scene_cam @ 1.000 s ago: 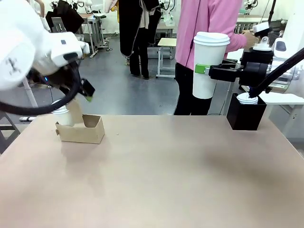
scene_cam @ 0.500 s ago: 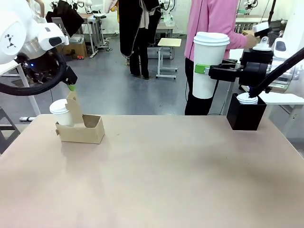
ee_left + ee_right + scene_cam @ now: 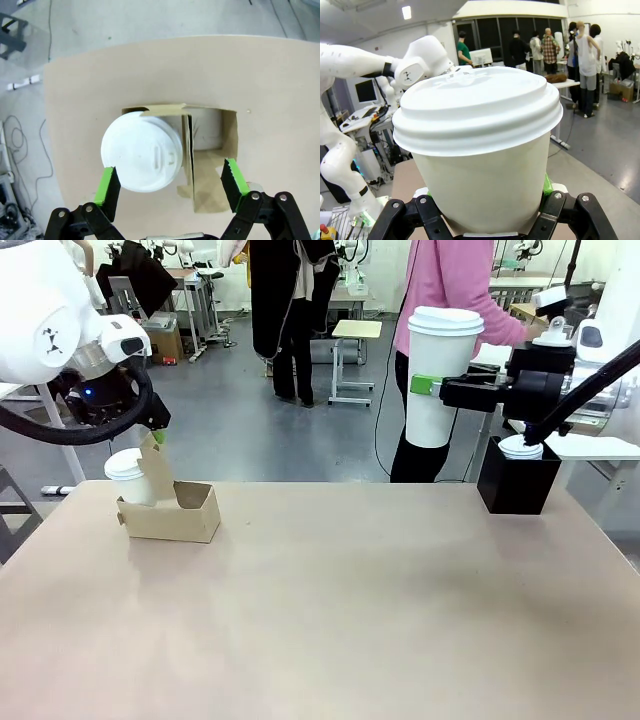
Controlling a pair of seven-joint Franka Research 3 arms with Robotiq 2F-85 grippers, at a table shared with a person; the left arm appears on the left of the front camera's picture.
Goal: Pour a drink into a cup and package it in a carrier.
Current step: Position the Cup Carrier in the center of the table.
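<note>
A brown cardboard carrier (image 3: 170, 512) stands at the table's far left, with a lidded white cup (image 3: 128, 476) in its left pocket. From above, that cup (image 3: 141, 158) fills one pocket of the carrier (image 3: 210, 165), and the pocket beside the handle panel is empty. My left gripper (image 3: 170, 189) hangs open above the carrier, its green pads (image 3: 107, 187) apart; it sits over the handle panel (image 3: 155, 436). My right gripper (image 3: 432, 387) is shut on a second tall lidded white cup (image 3: 437, 376), held upright in the air at the far right. That held cup (image 3: 480, 145) looms close in the right wrist view. The carafe is out of view.
A black box (image 3: 517, 480) with white lids on top stands on the table's far right. A person in a pink top (image 3: 450, 300) stands behind the table by the right arm. The tan tabletop (image 3: 340, 610) stretches between carrier and box.
My left arm has swung slightly down and left, from covering the carrier to hovering above its handle panel. The person in pink has shifted right. The right arm and its cup have held still.
</note>
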